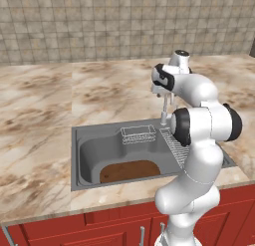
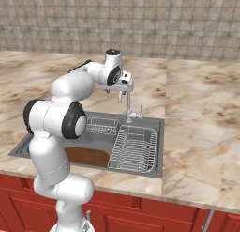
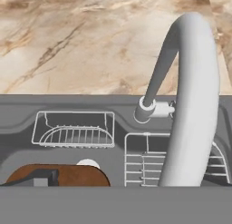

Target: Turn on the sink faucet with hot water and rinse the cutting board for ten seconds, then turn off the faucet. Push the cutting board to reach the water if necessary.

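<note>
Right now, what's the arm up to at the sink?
The arm has its end effector up at the top of the sink faucet, above the back rim of the sink. No water is running. The cutting board lies flat on the basin floor at the front, left of the dish rack, with a small wire basket at the back wall. Rinsing hasn't started.

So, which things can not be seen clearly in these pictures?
- Gripper: open or shut cannot be told; small in the right base view.
- Cutting board: near edge cut by the sink front wall in the left base view.
- Sink faucet handle position: too small to read.
</note>
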